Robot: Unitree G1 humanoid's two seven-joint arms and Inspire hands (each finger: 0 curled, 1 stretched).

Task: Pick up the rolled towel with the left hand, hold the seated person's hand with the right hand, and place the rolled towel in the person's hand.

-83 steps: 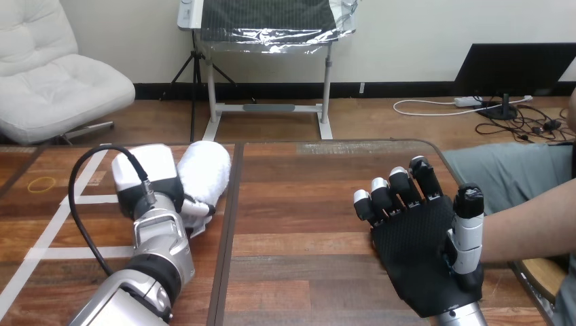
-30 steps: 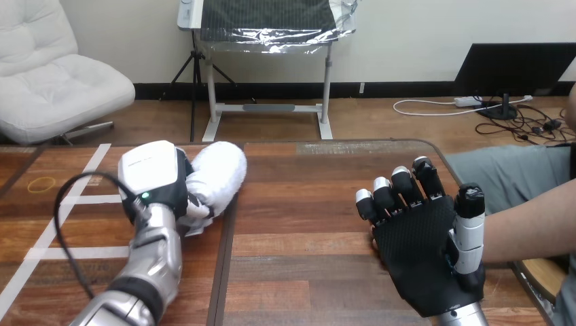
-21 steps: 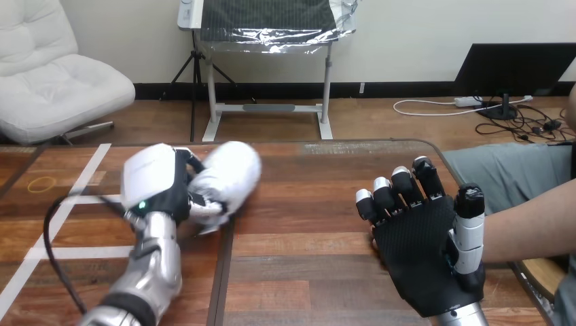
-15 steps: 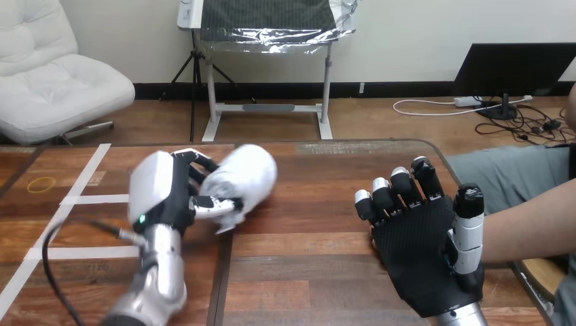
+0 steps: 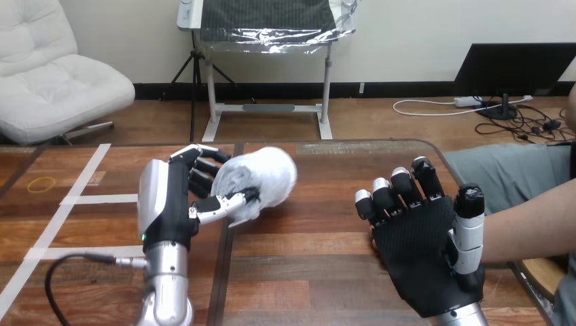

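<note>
The rolled white towel [image 5: 266, 178] is off the wooden table [image 5: 306, 272], left of the middle, and my left hand [image 5: 168, 201] is shut on it, with fingers over its far side and the thumb under its near side. My right hand [image 5: 416, 252] stands at the right with its black palm towards me and its fingers nearly straight, pointing up. The person's forearm [image 5: 530, 224] comes in from the right edge and passes behind my right thumb [image 5: 468, 227]. The person's hand is hidden behind my right palm. A wide gap of table separates towel and right hand.
White tape lines [image 5: 95, 199] and a yellow rubber band [image 5: 42, 183] lie on the table's left part. A dark seam [image 5: 226, 272] runs down the tabletop near my left arm. A black cable [image 5: 64, 268] loops beside my left forearm.
My left hand has lifted the towel off the table and carried it to the right, turning so the fingers point right. My right hand and the person's forearm have stayed still.
</note>
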